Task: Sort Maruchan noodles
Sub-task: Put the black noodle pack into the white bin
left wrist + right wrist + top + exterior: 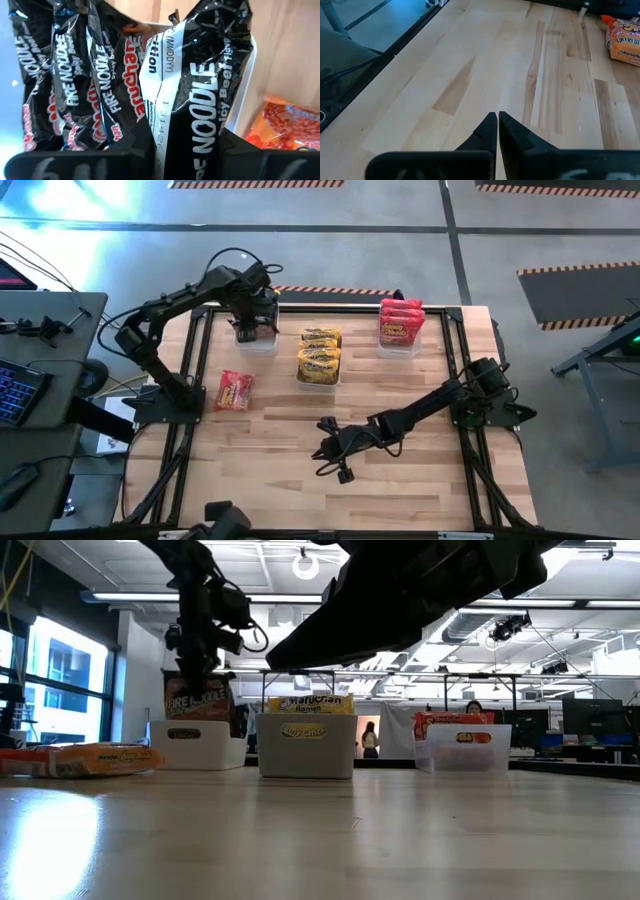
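Currently left gripper [255, 320] pinches a black packet [195, 100] above the far-left bin [255, 340], apparently filing it by colour; one red packet [234, 391] lies unsorted near the left edge; right gripper [498, 131] closed, idle mid-table.

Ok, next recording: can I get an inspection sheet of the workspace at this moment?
Surface: pale wooden table, mostly bare in front.
Job's things: black plastic noodle packets in the left white bin; yellow packets in the middle bin; red packets in the clear right bin; one red-orange packet lying loose on the table.
Clutter: nothing seen.
Grippers: left gripper over the left bin, shut on a black packet; right gripper shut, empty, low over bare table.
Cables: looped on both arms.
Surroundings: desk with keyboard to the left; a person far behind.
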